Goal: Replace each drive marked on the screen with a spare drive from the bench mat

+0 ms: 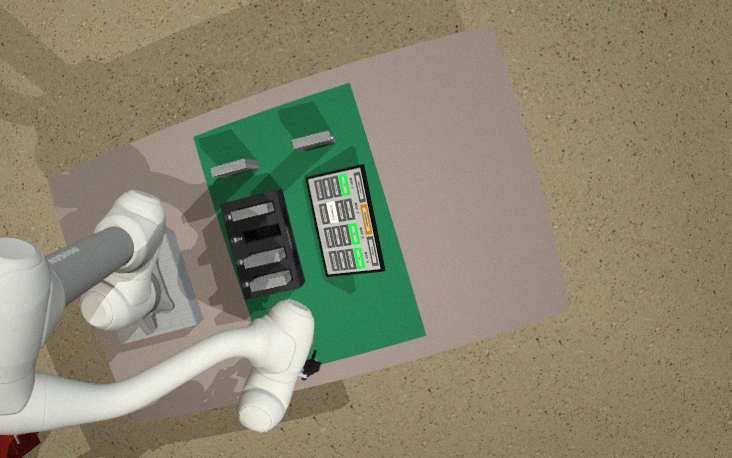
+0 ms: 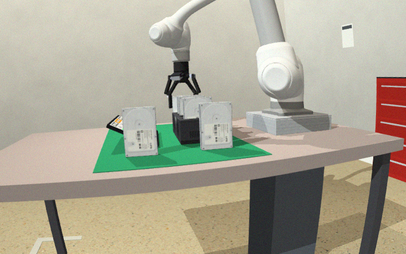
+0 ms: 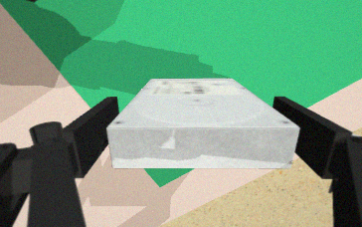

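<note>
- Well, the pincer (image 1: 311, 366) (image 2: 183, 101) (image 3: 195, 112) is spread wide, its fingers on either side of a drive (image 3: 203, 146) without being closed on it.
- That drive appears to stand upright on the green mat (image 1: 377, 307) (image 2: 191, 159) (image 3: 298, 50), near a corner of it; the arm (image 1: 134, 378) (image 2: 270, 26) hides the spot from above, so its exact stance is hard to judge.
- The black dock (image 1: 295, 261) (image 2: 188, 128) stands on the mat, with three drives upright in its bays: one (image 1: 251, 211) at one end, and two (image 1: 261, 258) (image 1: 269, 281) side by side at the other.
- Between the end drive and that pair is a bay (image 1: 262, 232) with no drive in it.
- Two more drives stand upright directly on the mat, apart from each other. One (image 1: 234, 167) (image 2: 215, 125) is near the dock, on the robot base's side; the other (image 1: 313, 140) (image 2: 140, 131) is farther from the base.
- The screen (image 1: 345, 220) (image 2: 116, 122) sits tilted beside the dock. Three of its rows carry a green block, while the remaining row has a white block and an orange box beside it; the writing is too small to read.
- The mat lies on the pinkish desk (image 1: 458, 162) (image 2: 59, 155) (image 3: 30, 114), and a red cabinet (image 1: 16, 445) (image 2: 392, 125) stands beyond it.
</note>
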### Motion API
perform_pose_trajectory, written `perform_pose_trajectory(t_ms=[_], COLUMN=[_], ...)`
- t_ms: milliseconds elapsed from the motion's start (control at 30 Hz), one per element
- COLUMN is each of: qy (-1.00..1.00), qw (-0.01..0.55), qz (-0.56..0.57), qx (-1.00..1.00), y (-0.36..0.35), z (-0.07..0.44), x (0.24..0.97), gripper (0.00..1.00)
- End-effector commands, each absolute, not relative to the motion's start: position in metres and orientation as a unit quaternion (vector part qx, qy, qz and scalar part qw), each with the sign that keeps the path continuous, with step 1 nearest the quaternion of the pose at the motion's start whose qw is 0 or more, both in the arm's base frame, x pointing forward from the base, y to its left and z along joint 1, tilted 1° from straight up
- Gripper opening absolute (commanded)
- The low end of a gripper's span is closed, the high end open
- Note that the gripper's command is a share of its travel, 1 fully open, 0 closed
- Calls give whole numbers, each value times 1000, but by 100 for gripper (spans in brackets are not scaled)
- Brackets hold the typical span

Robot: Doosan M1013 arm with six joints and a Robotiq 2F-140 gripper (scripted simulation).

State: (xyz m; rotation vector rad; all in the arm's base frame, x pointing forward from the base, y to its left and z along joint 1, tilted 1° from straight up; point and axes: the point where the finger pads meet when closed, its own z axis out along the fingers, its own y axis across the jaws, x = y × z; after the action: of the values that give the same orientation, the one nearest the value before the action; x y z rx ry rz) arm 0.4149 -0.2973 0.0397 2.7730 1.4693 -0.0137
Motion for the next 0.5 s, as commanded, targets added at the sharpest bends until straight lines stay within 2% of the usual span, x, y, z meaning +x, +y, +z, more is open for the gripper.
perform_pose_trajectory(t_ms=[0,300,333,467], qy=[468,468,468,468], qw=[2,2,2,2], qz=[-4,-4,-4,-4], qx=[884,884,884,884], y=[-298,-298,-298,-298], z=[40,40,40,40], x=[415,415,415,415], gripper=[89,89,73,73])
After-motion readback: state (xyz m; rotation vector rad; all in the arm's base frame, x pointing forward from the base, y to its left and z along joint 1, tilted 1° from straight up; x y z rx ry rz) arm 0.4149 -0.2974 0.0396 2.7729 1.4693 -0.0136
